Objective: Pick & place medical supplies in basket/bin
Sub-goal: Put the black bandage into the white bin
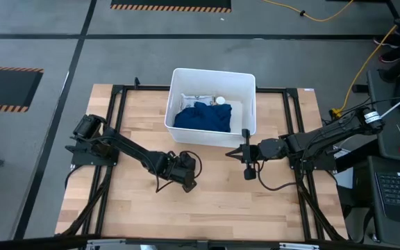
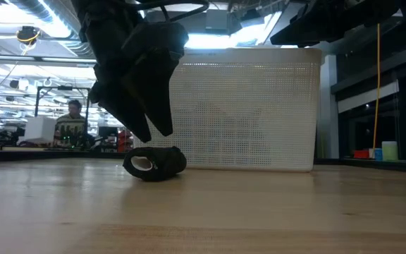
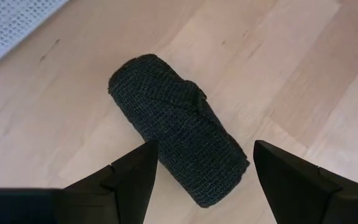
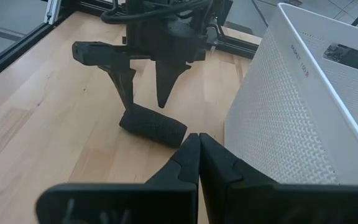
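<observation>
- A white rectangular plastic tub [image 1: 247,104] with tall walls and rounded corners is seen at the upper centre of the high view, standing on the pale wooden table [image 1: 207,194].
- Inside the tub, a crumpled dark blue cloth [image 1: 201,117] is seen across the lower part; a white packet [image 1: 194,98] shows along its upper edge, and a tiny white round cap [image 1: 221,100] is seen at the cloth's upper right.
- A small black oblong roll of woven wrap [image 3: 176,127] is seen lying on its side on the table, just left of the tub's lower left corner in the low view [image 2: 154,163], apart from the tub wall.
- The left gripper [image 3: 204,177] is held just above the roll, its two dark fingers [image 3: 129,177] spread wide, one to either side of the roll's near end; contact with the roll cannot be made out.
- The right gripper [image 1: 247,156] is seen at centre right of the high view, just below the tub's lower right corner, above the table; its fingers [image 4: 185,163] are pressed together with nothing between them.
- A person [image 2: 73,113] is seen far off at the left of the low view.
</observation>
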